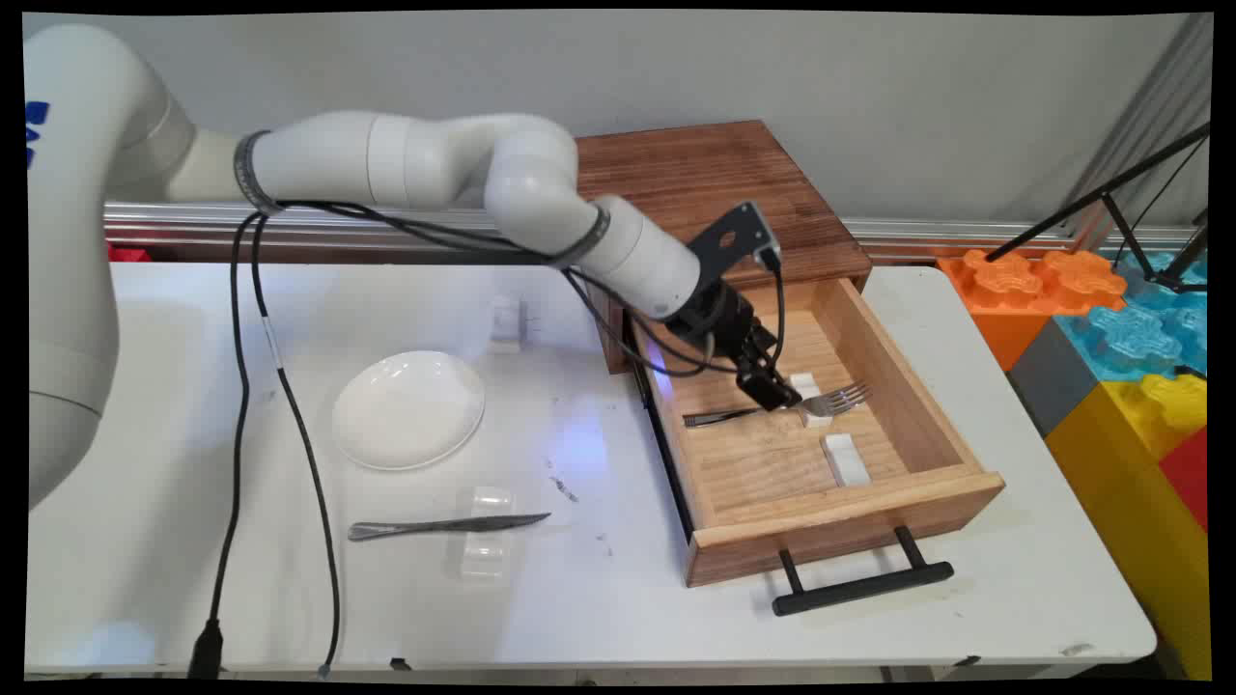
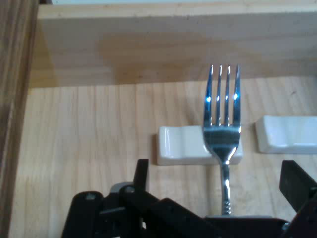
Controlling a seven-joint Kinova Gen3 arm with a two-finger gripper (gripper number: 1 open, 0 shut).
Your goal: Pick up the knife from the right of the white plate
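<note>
Silver metal fork (image 1: 792,408) in open wooden drawer (image 1: 903,381), neck on white rest (image 1: 813,399).
Black gripper (image 1: 778,394) over handle at fork's 9 o'clock, jaws apart w/ handle between; looks stiff, light, slippery; grip mid-handle.

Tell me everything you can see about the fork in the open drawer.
The fork is shiny metal with four tines and a slim handle. It lies flat in the wooden drawer, its neck resting across a small white rest, tines pointing toward the drawer's right wall. A second white rest lies apart from it. The gripper sits right over its handle; whether the fingers touch it is unclear.
</note>
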